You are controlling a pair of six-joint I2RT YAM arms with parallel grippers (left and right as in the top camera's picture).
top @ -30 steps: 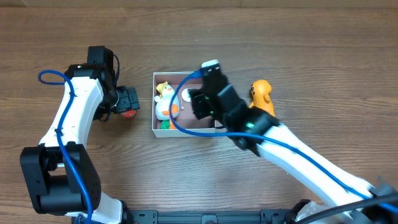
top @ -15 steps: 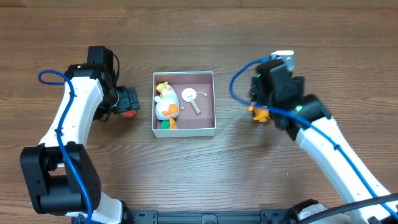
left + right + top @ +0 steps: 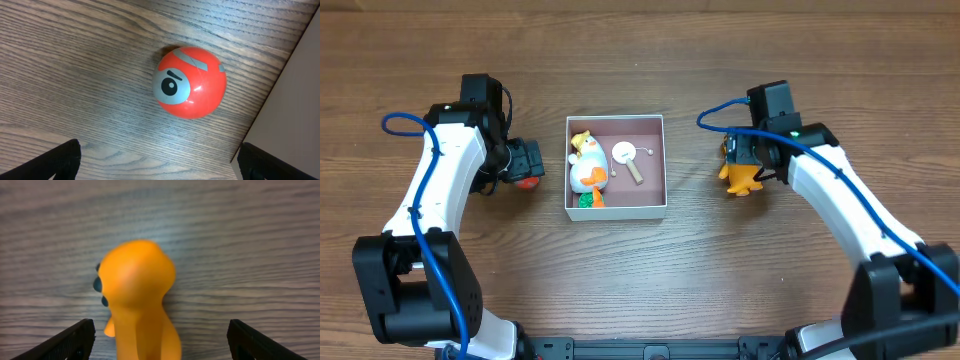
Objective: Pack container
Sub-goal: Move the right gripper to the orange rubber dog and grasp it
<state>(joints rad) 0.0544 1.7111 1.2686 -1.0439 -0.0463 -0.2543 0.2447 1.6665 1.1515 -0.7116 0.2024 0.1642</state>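
The container (image 3: pixel 616 211) holds a duck toy (image 3: pixel 586 165). The open left claw (image 3: pixel 160 157) hovers over the unpacked red ball (image 3: pixel 189 82). The open right claw (image 3: pixel 160 337) hovers over the orange figure (image 3: pixel 137 295).

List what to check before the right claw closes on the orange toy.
1. The right claw is open: ok.
2. The orange toy sits between its fingers: ok, though off-centre.
3. Toy is apart from the box: ok.
4. The box has bare room: ok, right side.
5. The left claw is outside the box, open above the red ball: ok.
6. Claw is low enough to catch the toy: cannot tell.
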